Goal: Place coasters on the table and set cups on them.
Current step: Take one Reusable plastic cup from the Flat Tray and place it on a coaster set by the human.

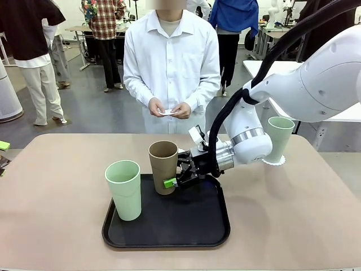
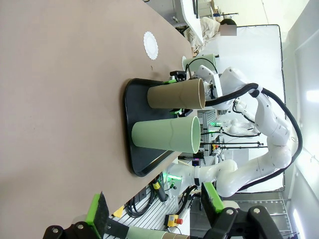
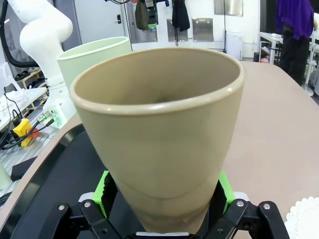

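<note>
left wrist view first: the left gripper (image 2: 153,206) sits at the bottom edge, its green pads spread wide apart.

over to the front view. low in the centre of the frame the black tray (image 1: 169,240) lies on the table (image 1: 293,214). at the tray's front left stands the near mint cup (image 1: 124,189), upright. just behind it, mid-frame, the brown cup (image 1: 162,164) stands upright on the tray too. the right gripper (image 1: 174,179) reaches in from the right with its jaws apart around the cup's lower part, one green pad on each side. whether the pads touch the cup, i cannot tell.

further back, right of centre, the far mint cup (image 1: 280,138) stands on a white coaster (image 1: 274,161), partly behind the arm. at top centre the person's hands (image 1: 169,108) hold a second coaster (image 1: 168,112).
</note>
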Controlling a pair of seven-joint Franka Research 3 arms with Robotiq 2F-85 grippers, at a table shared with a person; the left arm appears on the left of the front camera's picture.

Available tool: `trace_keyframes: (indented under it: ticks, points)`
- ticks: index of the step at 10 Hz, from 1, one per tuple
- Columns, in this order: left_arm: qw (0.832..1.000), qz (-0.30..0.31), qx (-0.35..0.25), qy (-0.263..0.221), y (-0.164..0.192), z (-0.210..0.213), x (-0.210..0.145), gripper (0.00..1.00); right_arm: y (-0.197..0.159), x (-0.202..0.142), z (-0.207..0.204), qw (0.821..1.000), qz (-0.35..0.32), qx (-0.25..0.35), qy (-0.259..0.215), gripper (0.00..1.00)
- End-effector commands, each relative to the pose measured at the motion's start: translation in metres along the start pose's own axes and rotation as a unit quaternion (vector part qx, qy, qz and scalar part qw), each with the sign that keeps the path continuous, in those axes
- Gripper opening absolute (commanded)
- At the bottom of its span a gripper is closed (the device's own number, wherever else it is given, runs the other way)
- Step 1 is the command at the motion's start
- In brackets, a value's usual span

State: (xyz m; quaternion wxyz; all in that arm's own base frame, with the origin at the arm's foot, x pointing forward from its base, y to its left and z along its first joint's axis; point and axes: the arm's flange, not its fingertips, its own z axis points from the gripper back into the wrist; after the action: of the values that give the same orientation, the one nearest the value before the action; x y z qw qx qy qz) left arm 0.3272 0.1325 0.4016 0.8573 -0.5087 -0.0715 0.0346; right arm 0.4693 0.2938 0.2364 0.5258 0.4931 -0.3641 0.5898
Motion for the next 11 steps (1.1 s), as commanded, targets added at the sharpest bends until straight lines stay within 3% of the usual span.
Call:
trace_keyframes:
  ticks: [1,4,5,6,7,8,9,10,11]
  points:
    - [1.0,0.0,-0.006,-0.004,-0.001,0.001,0.0,1.0,-0.008,-0.003,-0.008,1.0,0.01,0.008,0.017,1.0]
    - [1.0,0.0,-0.006,-0.004,-0.001,0.001,0.0,1.0,-0.011,-0.002,-0.013,1.0,0.021,0.016,0.009,1.0]
    - [1.0,0.0,-0.006,-0.004,-0.001,0.001,0.0,1.0,-0.011,-0.003,-0.013,1.0,0.022,0.022,0.004,0.5]
    - [1.0,0.0,-0.006,-0.004,-0.001,0.001,0.0,1.0,-0.011,-0.003,-0.013,0.999,0.021,0.024,0.0,0.4]
    - [1.0,0.0,-0.006,-0.004,-0.001,0.001,0.0,1.0,-0.01,-0.003,-0.012,1.0,0.021,0.023,-0.002,0.4]
    - [1.0,0.0,-0.006,-0.004,-0.001,0.001,0.0,1.0,-0.009,-0.003,-0.011,1.0,0.02,0.022,-0.004,0.0]
    - [1.0,0.0,-0.006,-0.004,-0.001,0.001,0.0,1.0,-0.002,0.003,-0.008,1.0,0.016,0.017,-0.011,0.24]
    - [1.0,0.0,-0.006,-0.004,-0.001,0.001,0.0,1.0,0.007,0.017,-0.002,0.999,0.017,0.015,-0.026,0.0]
    - [1.0,0.0,-0.006,-0.004,-0.001,0.001,0.0,1.0,0.021,0.042,0.01,0.999,0.01,0.006,-0.043,0.0]
